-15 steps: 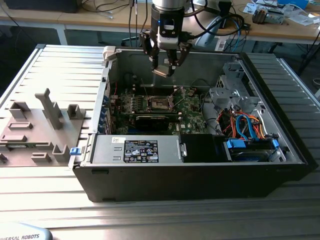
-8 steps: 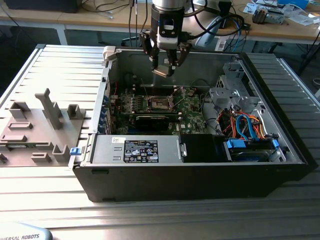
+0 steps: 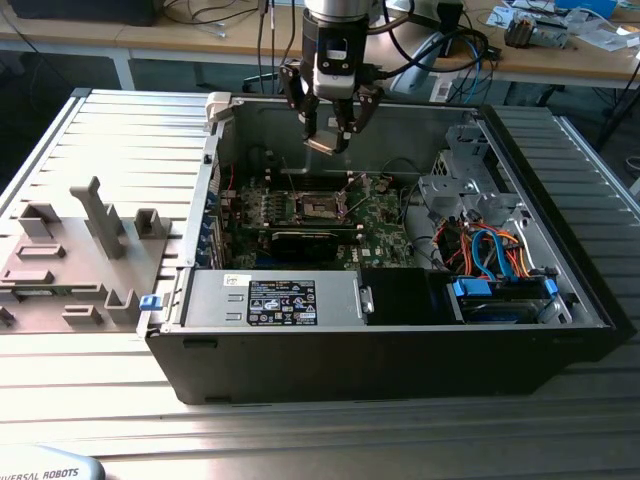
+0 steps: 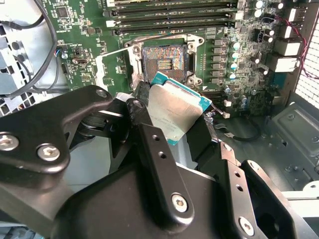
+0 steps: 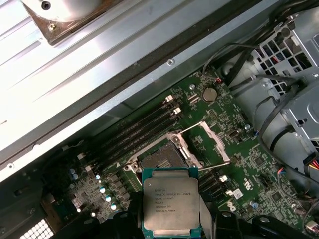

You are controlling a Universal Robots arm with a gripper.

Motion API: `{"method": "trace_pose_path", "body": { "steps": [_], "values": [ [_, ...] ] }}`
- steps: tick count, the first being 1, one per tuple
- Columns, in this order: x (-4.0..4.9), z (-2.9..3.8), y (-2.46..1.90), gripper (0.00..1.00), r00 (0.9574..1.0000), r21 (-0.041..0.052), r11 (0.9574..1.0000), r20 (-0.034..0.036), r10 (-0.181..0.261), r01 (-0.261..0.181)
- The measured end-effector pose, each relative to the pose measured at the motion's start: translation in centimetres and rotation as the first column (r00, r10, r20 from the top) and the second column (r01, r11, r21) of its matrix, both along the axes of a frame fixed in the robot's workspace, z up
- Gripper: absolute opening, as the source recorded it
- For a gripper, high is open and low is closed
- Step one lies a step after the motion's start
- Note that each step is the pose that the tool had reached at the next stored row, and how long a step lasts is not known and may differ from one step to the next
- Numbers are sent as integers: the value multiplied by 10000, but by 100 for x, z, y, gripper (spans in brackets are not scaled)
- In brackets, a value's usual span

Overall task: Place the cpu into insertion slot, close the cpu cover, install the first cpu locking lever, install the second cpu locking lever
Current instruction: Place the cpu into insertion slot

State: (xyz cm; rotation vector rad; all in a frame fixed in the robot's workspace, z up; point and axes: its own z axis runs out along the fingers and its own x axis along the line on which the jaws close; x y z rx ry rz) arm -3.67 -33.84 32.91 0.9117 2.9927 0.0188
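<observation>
Exterior view: the tool [image 3: 330, 138] pinches the cpu [image 5: 169, 201] over the case [image 3: 400, 350]. Second wrist view: the insertion slot [image 4: 163, 63] lies uncovered.

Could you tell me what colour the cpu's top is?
Silver-grey; the cpu shows best in the first wrist view.

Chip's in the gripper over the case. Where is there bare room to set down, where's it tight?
Bare: the insertion slot, uncovered, beside the memory slots; the ribbed table in front of the computer case. Crowded: the cables at the case's end on the exterior view's right. The gripper holds the cpu.
</observation>
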Motion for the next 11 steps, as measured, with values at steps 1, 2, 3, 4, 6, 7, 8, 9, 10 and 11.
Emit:
{"method": "trace_pose_path", "body": {
  "steps": [1,2,3,4,6,7,8,9,10,11],
  "values": [
    [0,0,0,54,10000,0,10000,0,-10,10],
    [0,-1,0,54,10000,1,10000,0,-23,23],
    [0,-1,0,54,10000,0,10000,0,-32,32],
    [0,-1,0,54,10000,0,10000,0,-43,43],
    [0,-1,0,54,10000,-1,10000,0,-64,64],
    [0,-1,0,54,10000,-1,10000,0,-73,73],
    [0,-1,0,54,10000,0,10000,0,-87,87],
    [0,-2,0,54,10000,0,10000,0,-95,95],
    [0,-2,0,54,9999,0,9999,0,-109,109],
    [0,-2,0,54,9999,0,9999,0,-120,120]
  ]
}}
